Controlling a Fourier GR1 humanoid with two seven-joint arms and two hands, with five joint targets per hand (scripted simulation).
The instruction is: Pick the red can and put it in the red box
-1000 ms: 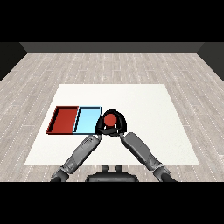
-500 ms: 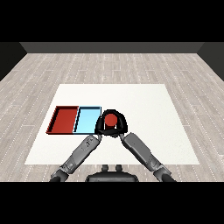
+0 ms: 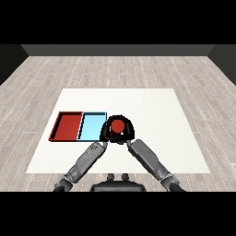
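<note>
A white table [image 3: 152,101] fills the middle of the frame, set on a grey plank floor [image 3: 41,73]. At left of centre lies the red tray [image 3: 67,126], and touching its right side the light blue tray [image 3: 92,125]; both are low and open-topped. Just right of the blue tray, near the frame's centre, the red can [image 3: 118,125] shows as a round red top with part of its darker red side below; the rest of its sides is hidden by black fingers. The left hand [image 3: 107,132] wraps the can's left side and overlaps the blue tray's right edge. The right hand [image 3: 128,131] curls round the can from the right and over the far side. The two hands merge into one dark shape, so separate fingers are hard to make out. Whether the can rests on the table or is lifted cannot be told. Grey forearms run down to the lower corners, cut off at the bottom.
</note>
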